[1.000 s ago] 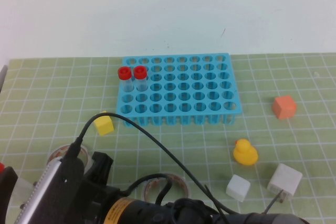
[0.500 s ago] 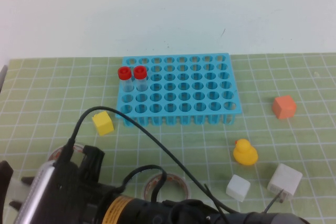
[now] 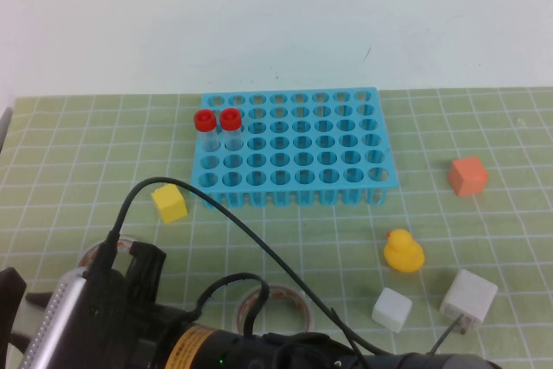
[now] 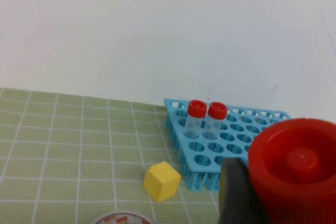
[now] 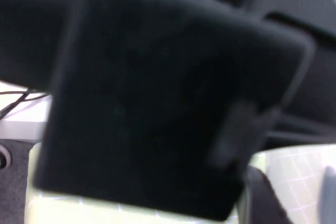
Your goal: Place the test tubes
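Two red-capped test tubes (image 3: 206, 130) stand side by side in a blue rack (image 3: 384, 141) on a green gridded mat (image 3: 69, 153).

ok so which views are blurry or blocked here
right wrist view: a blurred dark mass fills it, hiding the right pincer; left wrist view: the test tube in the left pincer, near-left of the rack, looms huge and soft; high view: even light, no glare
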Motion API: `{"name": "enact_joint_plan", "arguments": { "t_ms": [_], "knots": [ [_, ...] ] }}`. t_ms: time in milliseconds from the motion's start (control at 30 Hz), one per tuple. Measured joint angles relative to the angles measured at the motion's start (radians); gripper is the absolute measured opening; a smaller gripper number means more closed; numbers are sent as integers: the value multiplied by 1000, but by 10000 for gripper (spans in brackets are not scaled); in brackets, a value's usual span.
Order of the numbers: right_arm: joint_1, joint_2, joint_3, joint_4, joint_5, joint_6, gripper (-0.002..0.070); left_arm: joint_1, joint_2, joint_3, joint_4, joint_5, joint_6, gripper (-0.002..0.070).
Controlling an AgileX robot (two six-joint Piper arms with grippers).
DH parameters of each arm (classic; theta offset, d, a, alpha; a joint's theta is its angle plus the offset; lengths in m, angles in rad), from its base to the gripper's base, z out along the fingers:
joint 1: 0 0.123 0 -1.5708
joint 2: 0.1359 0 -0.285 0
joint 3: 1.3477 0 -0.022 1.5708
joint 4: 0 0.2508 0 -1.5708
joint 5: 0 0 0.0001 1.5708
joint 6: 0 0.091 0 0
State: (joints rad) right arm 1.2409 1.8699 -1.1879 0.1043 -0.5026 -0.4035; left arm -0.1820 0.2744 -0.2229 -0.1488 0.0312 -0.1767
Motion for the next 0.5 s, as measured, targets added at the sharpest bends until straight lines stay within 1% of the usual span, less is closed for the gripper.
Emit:
{"name": "enact_joint_plan", "arguments": {
  "t_ms": [133, 333, 500],
  "knots": [
    [2, 10, -2, 0, -2, 3, 235, 0, -1, 0, -3, 11, -12, 318],
    [4, 31, -2, 51, -9, 7, 235, 0, -1, 2, 6, 44, 22, 308],
    [10, 31, -6, 95, 40, 7, 244, 0, -1, 2, 8, 62, 55, 308]
  ]
}}
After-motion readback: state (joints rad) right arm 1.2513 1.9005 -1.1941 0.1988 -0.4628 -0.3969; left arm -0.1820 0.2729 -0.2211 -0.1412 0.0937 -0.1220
